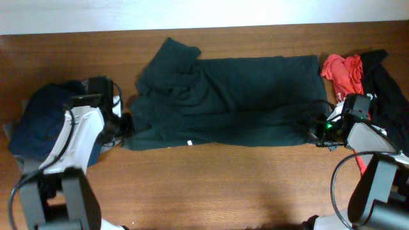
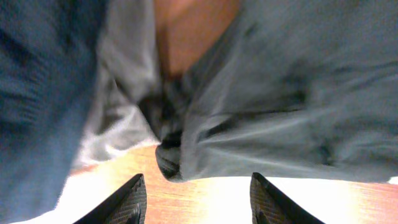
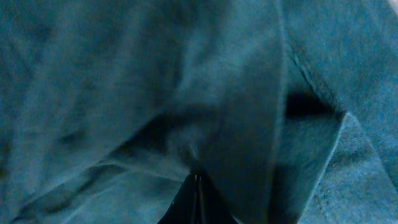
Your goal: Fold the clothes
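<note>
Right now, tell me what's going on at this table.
Two robot arms are working a large dark green shirt spread across the wooden table. The right gripper is shut on fabric at the shirt's right end. The left gripper hangs open at its bunched left end, gripping nothing. A navy blue heap lies left, a red shirt and black garment right.

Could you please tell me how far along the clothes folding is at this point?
Nothing looks folded yet. In hand: the dark green shirt lies spread across the table, the right gripper shut on its corner, the left gripper open at its bunched end. Left: that shirt, plus the navy piece, red shirt and black garment heaped at the sides.
</note>
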Motion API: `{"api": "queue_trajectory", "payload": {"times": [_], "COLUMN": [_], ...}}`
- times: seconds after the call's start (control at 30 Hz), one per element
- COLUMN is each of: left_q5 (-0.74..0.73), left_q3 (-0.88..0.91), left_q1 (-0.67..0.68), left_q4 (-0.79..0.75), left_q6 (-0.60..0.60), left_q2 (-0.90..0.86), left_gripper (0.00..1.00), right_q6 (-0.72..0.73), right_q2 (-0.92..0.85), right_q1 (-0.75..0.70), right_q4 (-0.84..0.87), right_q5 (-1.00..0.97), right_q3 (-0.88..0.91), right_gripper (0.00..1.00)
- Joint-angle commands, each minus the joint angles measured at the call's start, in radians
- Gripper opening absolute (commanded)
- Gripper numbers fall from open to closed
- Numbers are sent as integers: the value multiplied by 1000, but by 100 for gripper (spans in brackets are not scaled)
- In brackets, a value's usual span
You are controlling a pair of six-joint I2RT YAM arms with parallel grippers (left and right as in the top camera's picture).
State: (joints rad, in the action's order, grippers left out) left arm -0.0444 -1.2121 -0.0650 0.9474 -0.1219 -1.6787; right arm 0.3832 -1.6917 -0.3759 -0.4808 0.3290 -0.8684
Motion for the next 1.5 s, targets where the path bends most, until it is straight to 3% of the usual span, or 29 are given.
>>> {"api": "queue_trajectory", "payload": {"times": [0.0, 0.07, 0.2, 0.5, 0.8, 0.97, 1.13, 1.33, 1.47], "left_q5": [-148, -244, -217, -88, -33, -32, 1, 11, 10], "left_q3": [-40, -40, -39, -39, -39, -39, -41, -141, -229], "left_q1": [26, 59, 161, 297, 319, 319, 319, 320, 320], "left_q4": [-14, -39, -45, -54, -78, -115, -171, -126, -8], "left_q6": [197, 302, 406, 412, 411, 411, 411, 411, 407], "left_q2": [76, 76, 31, -96, -217, -223, -223, -223, -223], "left_gripper": [53, 53, 52, 49, 48, 35, 1, 0, 0], "right_q6": [27, 27, 45, 45, 45, 45, 45, 45, 45], "right_q2": [-39, -61, -79, -78, -78, -78, -78, -78, -78], "right_q1": [5, 5, 5, 4, 4, 3, 3, 3, 3], "right_q4": [5, 5, 4, 4, 11, 11, 11, 11, 10], "right_q5": [-28, -28, -29, -31, -31, -31, -31, -31, -27], "right_q3": [19, 26, 27, 27, 27, 27, 27, 27, 27], "right_gripper": [4, 4, 4, 4, 4, 4, 4, 4, 4]}}
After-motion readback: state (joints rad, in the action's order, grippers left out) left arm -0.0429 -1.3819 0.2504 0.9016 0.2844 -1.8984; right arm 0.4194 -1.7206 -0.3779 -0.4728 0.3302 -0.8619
